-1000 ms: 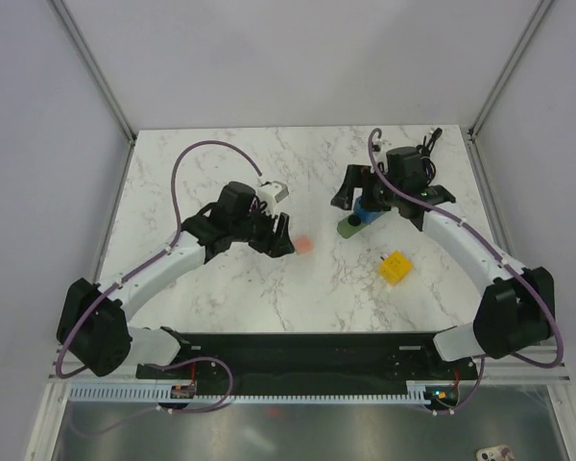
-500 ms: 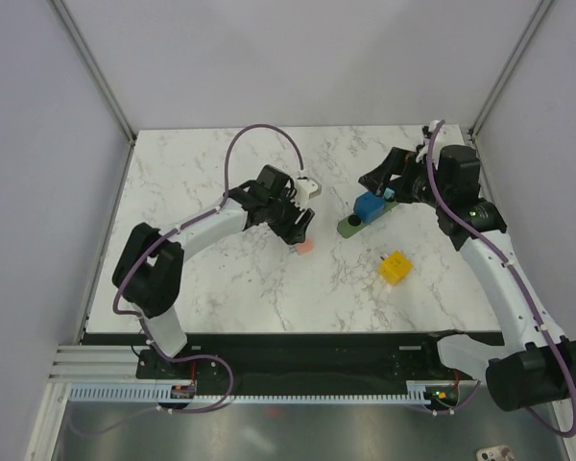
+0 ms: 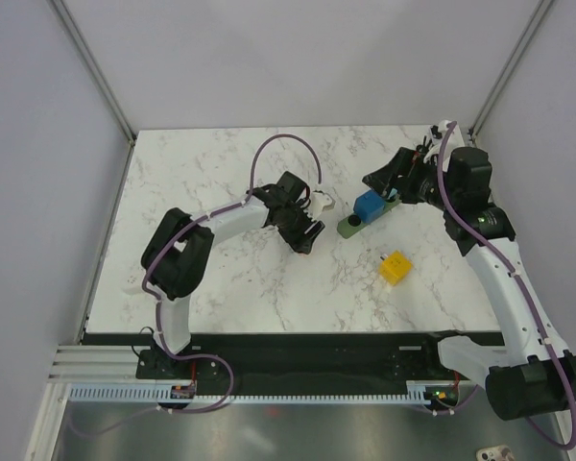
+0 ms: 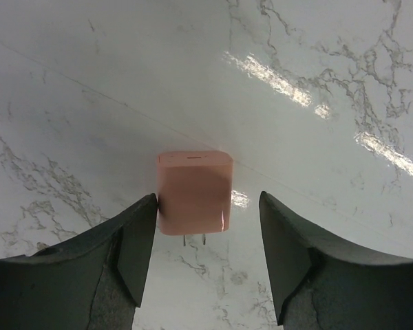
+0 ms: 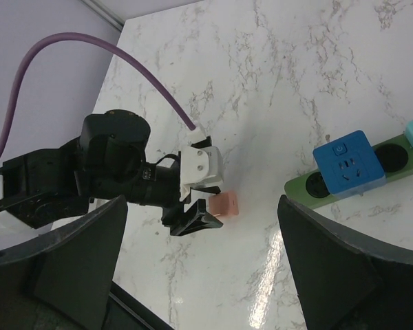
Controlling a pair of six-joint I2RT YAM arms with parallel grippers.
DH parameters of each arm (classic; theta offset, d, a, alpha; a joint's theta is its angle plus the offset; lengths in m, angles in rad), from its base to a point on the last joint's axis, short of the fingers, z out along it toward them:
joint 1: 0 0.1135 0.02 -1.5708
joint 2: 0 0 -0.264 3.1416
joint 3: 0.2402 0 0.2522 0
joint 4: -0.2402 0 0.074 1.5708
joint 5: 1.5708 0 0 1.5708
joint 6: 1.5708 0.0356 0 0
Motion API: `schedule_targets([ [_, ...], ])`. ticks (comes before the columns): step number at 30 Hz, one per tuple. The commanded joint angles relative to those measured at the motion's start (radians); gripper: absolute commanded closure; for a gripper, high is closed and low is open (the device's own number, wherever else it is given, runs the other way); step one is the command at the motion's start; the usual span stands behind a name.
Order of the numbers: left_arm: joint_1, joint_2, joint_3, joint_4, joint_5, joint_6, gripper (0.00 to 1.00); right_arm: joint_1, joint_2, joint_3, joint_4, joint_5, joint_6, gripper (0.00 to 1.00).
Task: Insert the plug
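1. Found the left gripper (image 3: 305, 236) spread and holding nothing, poised over the pink plug (image 4: 194, 192) near the middle of the marble table (image 3: 202, 173).
2. Saw, in the left wrist view, the plug between the fingers, with the left finger (image 4: 134, 240) touching or just beside its flank and the right finger (image 4: 282, 247) apart from it at 3 o'clock.
3. Read the plug's long axis as running 12 to 6 in that view, prongs at the 6 o'clock end, towards the wrist. Judged the flat sides squared to the jaws, so a plain squeeze should catch it.
4. Placed the green power strip (image 3: 349, 228) at 2 o'clock from the plug in the top view, near but apart, with a blue adapter (image 3: 370, 206) seated on it.
5. Noted the right gripper (image 3: 384, 178) gaping wide and empty at 1 o'clock of the strip. Judged the left arm far the nearer to the plug.
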Motion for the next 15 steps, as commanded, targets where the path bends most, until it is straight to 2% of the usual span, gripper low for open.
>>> schedule_targets([
  [1, -0.011, 0.033, 0.004, -0.003, 0.006, 0.058, 0.32, -0.006, -0.021, 0.001, 0.021, -0.029, 0.018, 0.02],
  [7, -0.019, 0.076, 0.004, 0.005, -0.034, 0.058, 0.37, -0.009, -0.023, -0.009, 0.023, -0.052, 0.022, 0.02],
  [9, -0.02, 0.08, 0.004, 0.006, -0.051, 0.055, 0.44, -0.009, -0.041, -0.022, 0.026, -0.05, 0.031, 0.02],
  [10, -0.02, 0.073, -0.002, 0.011, -0.057, 0.053, 0.49, -0.009, -0.047, -0.023, 0.026, -0.047, 0.032, 0.02],
  [11, -0.02, 0.067, -0.004, 0.02, -0.063, 0.052, 0.62, -0.009, -0.055, -0.026, 0.024, -0.046, 0.034, 0.02],
  [13, -0.02, 0.025, -0.025, 0.039, -0.069, 0.041, 0.75, -0.012, -0.064, -0.034, 0.023, -0.044, 0.046, 0.02],
  [14, -0.02, 0.005, -0.036, 0.048, -0.074, 0.039, 0.87, -0.014, -0.066, -0.037, 0.021, -0.046, 0.055, 0.02],
  [15, -0.02, -0.043, -0.043, 0.069, -0.072, 0.029, 0.92, -0.016, -0.066, -0.043, 0.021, -0.05, 0.061, 0.02],
])
